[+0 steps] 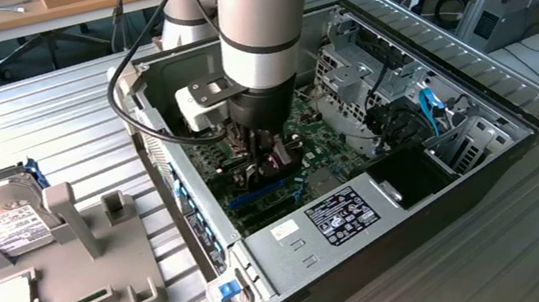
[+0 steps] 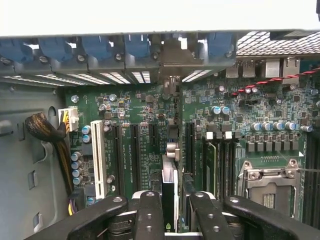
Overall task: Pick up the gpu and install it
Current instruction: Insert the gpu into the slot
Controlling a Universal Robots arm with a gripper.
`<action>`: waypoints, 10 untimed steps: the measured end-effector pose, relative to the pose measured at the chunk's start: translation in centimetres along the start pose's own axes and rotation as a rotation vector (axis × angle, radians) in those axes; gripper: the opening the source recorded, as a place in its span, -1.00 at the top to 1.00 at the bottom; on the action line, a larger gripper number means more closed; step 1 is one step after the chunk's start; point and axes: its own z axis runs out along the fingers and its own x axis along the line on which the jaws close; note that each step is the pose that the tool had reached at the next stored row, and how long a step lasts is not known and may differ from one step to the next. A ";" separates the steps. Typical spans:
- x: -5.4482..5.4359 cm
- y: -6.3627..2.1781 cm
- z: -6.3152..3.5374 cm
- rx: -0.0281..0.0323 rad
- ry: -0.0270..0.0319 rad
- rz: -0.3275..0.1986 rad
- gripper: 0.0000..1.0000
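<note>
The gpu (image 2: pixel 169 195) stands on edge between the pincer (image 2: pixel 170 210) fingers (image 2: pixel 148 215), pinched at a narrow gap, down inside the open computer case (image 1: pixel 296 238) over the green motherboard (image 2: pixel 145 145). Its long axis runs along the expansion slots (image 2: pixel 134 150), its far end pointing toward the case's rear wall with the blue clips (image 2: pixel 95 50). The case lies on the ribbed metal counter (image 1: pixel 44 132).

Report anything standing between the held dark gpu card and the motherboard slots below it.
Nothing visible: the gripper holds the slim dark gpu card edge-on directly above the long black expansion slots of the green motherboard.
</note>
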 end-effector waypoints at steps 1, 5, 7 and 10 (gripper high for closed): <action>0.0 0.00 0.05 0.0000 0.0001 0.000 0.48; -0.1 0.01 0.16 -0.0001 0.0020 -0.003 0.48; -0.2 0.01 0.22 0.0000 0.0024 -0.004 0.48; -0.4 0.01 0.28 -0.0001 0.0026 -0.007 0.48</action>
